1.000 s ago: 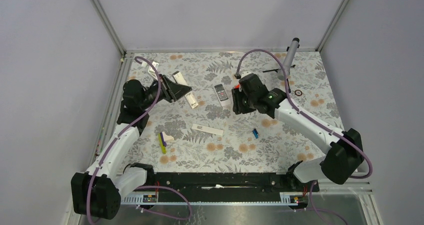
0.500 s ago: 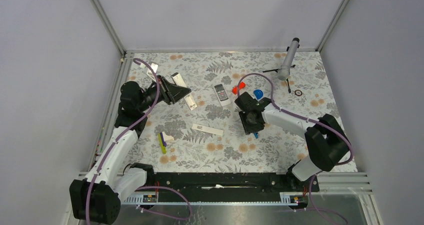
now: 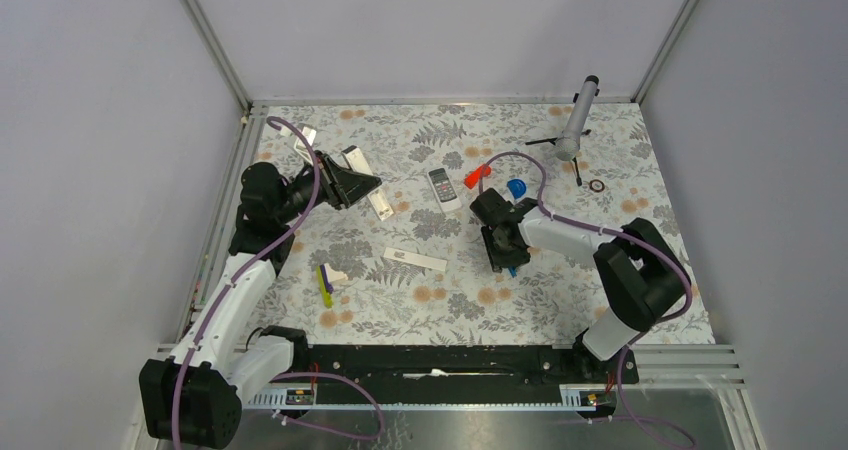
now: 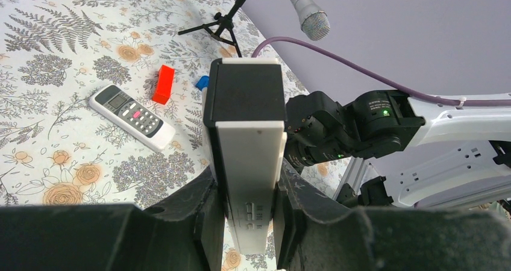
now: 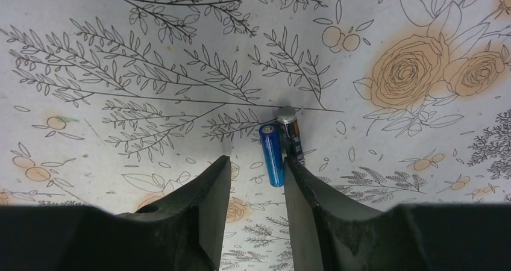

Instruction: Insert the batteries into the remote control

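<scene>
Floral table (image 3: 450,305) boxed in by grey walls. Left gripper (image 4: 247,190) at far left, clamped tight on a white-and-black bar (image 4: 244,90); right gripper (image 5: 256,161) down near mid-table, fingers (image 5: 202,211) spread, nothing pinched. Remote (image 3: 441,188) flat on the table between the two grippers, red block (image 3: 476,177) near it; batteries (image 5: 272,156) lying side by side and touching under the right gripper, blue one between the fingertips, dark one partly hidden behind one finger.
</scene>
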Motion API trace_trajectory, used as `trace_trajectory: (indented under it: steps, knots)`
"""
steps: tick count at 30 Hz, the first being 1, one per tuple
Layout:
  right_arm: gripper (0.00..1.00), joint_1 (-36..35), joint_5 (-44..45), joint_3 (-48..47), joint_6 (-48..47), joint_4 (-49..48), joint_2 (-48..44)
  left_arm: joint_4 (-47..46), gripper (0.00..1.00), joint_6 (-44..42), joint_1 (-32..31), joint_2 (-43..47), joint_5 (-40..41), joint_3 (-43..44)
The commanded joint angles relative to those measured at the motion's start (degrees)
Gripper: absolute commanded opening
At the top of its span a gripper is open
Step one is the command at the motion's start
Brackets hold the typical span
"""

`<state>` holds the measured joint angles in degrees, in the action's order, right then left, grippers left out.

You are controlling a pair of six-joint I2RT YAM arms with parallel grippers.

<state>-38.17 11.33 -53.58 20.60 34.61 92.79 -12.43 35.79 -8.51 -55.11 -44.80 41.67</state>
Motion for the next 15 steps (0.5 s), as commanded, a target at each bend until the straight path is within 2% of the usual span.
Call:
trace_trajectory:
  steps: [1,8,15]
  knots:
    - [0.44,0.8,0.1,0.5,0.8,-1.6,1.3,-1.6,0.02,-1.2,0.5,0.7,0.1,1.7]
    - [0.39,1.7,-1.5,0.4,0.6,-2.0,2.4,-1.8,0.02,-1.2,0.6,0.7,0.2,1.6]
    - [0.21,1.8,-1.4,0.2,0.8,-2.7,3.4,-1.8,0.02,-1.5,0.7,1.0,0.0,1.6]
